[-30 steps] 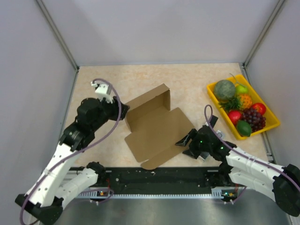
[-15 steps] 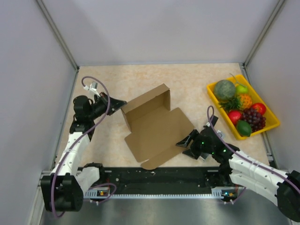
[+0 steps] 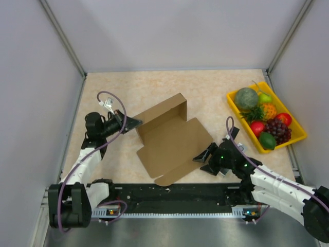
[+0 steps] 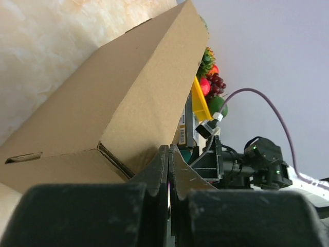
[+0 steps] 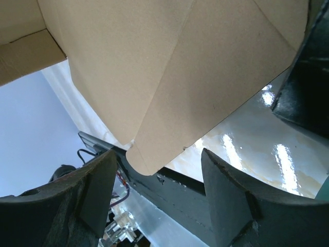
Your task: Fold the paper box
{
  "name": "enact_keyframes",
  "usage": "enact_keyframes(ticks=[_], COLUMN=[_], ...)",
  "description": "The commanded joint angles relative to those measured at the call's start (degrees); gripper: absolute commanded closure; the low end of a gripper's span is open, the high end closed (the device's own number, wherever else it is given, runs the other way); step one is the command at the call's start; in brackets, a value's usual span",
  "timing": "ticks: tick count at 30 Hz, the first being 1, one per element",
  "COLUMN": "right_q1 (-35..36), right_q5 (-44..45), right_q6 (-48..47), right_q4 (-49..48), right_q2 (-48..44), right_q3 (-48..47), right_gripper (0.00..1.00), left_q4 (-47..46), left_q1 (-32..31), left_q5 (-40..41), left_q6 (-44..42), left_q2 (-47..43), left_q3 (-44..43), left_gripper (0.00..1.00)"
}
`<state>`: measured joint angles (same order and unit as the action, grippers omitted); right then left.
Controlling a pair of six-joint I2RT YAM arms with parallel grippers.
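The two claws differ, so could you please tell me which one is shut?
The left claw is shut, its fingers pressed together beside the paper box's upright wall. The right claw stands open by the box's right corner.

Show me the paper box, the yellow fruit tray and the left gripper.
paper box (image 3: 175, 143), top external view, flat middle panel.
yellow fruit tray (image 3: 285, 143), top external view, near rim.
left gripper (image 3: 135, 122), top external view, shut fingertips.
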<state>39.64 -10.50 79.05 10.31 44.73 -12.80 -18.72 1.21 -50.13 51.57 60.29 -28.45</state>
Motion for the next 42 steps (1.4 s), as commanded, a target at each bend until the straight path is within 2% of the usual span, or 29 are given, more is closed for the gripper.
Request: enact_keyframes(ticks=[1,5,7,8,12,13,16,19,23,24,27,32,40,42], right_q1=[0.4,0.4,0.4,0.4,0.5,0.4,0.4,0.4,0.9,1.6,1.9,2.4,2.4,2.5], right_q5=[-0.7,-0.8,-1.1,-1.4,-1.2,-1.1,-0.7,-0.2,0.3,0.9,2.3,2.5,5.9,6.9], right_q6=[-0.9,0.7,3.3,5.9,8.1,8.1,8.4,8.8,8.8,8.4,6.3,6.8,9.0,10.6], right_q4=[-0.5,-1.1,-4.8,-6.9,-8.6,-8.3,-9.2,-9.8,-10.4,-5.4,0.7,1.3,-9.9,-16.5], right_q2=[1.1,1.2,0.3,0.0,-0.1,-0.2,0.4,2.2,5.0,5.3,6.0,6.0,11.9,14.7], right_q3=[0.0,0.6,3.3,4.4,6.1,6.1,6.6,6.6,4.5,3.5,0.5,1.5,3.6,4.6], right_gripper=[0.34,0.32,0.32,0.32,0.33,0.33,0.34,0.36,0.43,0.43,0.43,0.43,0.45,0.53], left_q4=[9.4,12.8,16.2,16.4,14.7,13.9,14.4,17.9,23.0,24.8,25.8,25.8,25.2,25.6], left_q1=[1.2,1.2,1.2,1.2,1.2,1.2,1.2,1.2,1.2,1.2,1.2,1.2,1.2,1.2], left_q5=[3.5,3.2,2.4,1.5,-2.8,-3.7,-5.0,-3.4,-1.0,-1.1,-0.9,-1.3,-2.4,-2.3], left_q6=[-9.8,-11.5,-13.0,-13.0,-9.8,-9.2,-9.4,-11.7,-14.7,-15.7,-16.8,-16.6,-15.4,-15.4], left_q2=[0.1,-2.0,-2.6,-2.8,-4.4,-4.8,-7.3,-11.2,-15.2,-15.8,-16.6,-17.0,-17.1,-17.4], left_q3=[0.9,-3.4,-7.7,-9.1,-14.3,-15.1,-17.6,-18.9,-19.2,-19.5,-19.5,-19.4,-19.9,-20.2], left_gripper=[1.0,1.0,1.0,0.97,0.73,0.64,0.57,0.54,0.53,0.54,0.54,0.54,0.55,0.55])
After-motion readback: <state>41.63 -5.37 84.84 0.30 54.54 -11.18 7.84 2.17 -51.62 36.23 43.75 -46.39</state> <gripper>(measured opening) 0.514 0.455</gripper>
